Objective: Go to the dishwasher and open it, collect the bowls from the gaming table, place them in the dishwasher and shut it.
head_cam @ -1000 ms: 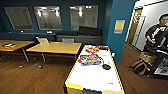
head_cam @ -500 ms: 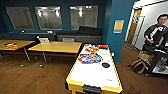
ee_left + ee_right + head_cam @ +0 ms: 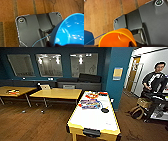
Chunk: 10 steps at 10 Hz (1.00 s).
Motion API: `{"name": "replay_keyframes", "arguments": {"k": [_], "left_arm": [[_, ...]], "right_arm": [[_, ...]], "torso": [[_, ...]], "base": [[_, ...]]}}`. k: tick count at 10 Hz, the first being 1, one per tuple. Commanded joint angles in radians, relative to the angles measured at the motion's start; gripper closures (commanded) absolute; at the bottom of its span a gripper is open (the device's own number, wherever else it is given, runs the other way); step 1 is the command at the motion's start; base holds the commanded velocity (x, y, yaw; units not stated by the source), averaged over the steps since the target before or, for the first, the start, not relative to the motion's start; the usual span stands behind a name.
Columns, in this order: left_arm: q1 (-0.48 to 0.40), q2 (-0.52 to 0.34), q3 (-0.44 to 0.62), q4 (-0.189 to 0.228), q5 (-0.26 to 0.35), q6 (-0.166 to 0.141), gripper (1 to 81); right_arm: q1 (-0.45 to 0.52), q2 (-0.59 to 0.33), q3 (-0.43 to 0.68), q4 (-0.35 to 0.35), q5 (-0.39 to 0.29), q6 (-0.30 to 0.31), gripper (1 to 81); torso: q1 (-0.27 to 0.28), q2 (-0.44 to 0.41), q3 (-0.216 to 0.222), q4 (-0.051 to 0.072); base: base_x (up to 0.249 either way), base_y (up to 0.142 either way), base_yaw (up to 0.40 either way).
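Collection looks done: blue bowl [image 3: 70,30] rides at the left gripper, yellow bowl [image 3: 117,38] at the right, both over wooden floor [image 3: 100,15]; finger state I cannot tell; gaming table [image 3: 92,119] ahead; next calls for carrying them to the dishwasher.

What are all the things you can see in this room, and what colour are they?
Gaming table: one, glossy white top with yellow sides, in the middle of the room.
Game boxes: a few, colourful, on the table's far half.
Dark round thing: one, on the white top beside the boxes; too blurred to name.
Desks: two, yellow-topped, along the left.
Blue bowl: one, bright blue, close to the left wrist camera.
Yellow bowl: one, yellow-orange, close to the right wrist camera.
Floor: brown wood planks.
Person: one, in dark clothes, at the right.
Robot's dark plate: under the left wrist.
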State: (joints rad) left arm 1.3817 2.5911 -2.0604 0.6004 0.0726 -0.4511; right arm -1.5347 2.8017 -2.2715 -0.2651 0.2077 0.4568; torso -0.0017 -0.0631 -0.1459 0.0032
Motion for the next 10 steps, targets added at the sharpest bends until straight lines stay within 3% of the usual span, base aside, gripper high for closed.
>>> {"name": "replay_keyframes", "arguments": {"k": [1,10], "left_arm": [[-0.059,-0.014,0.016,-0.005,0.026,-0.006,81.1],[-0.051,0.000,-0.017,-0.007,0.026,-0.008,81.1]], "right_arm": [[0.038,-0.002,-0.011,-0.029,-0.040,-0.004,81.1],[0.030,0.038,-0.069,-0.042,-0.040,-0.006,81.1]], "torso": [[0.002,0.000,0.000,0.000],[0.002,0.000,0.000,0.000]], "base": [[-0.112,0.000,0.000],[-0.116,0.000,0.000]]}}
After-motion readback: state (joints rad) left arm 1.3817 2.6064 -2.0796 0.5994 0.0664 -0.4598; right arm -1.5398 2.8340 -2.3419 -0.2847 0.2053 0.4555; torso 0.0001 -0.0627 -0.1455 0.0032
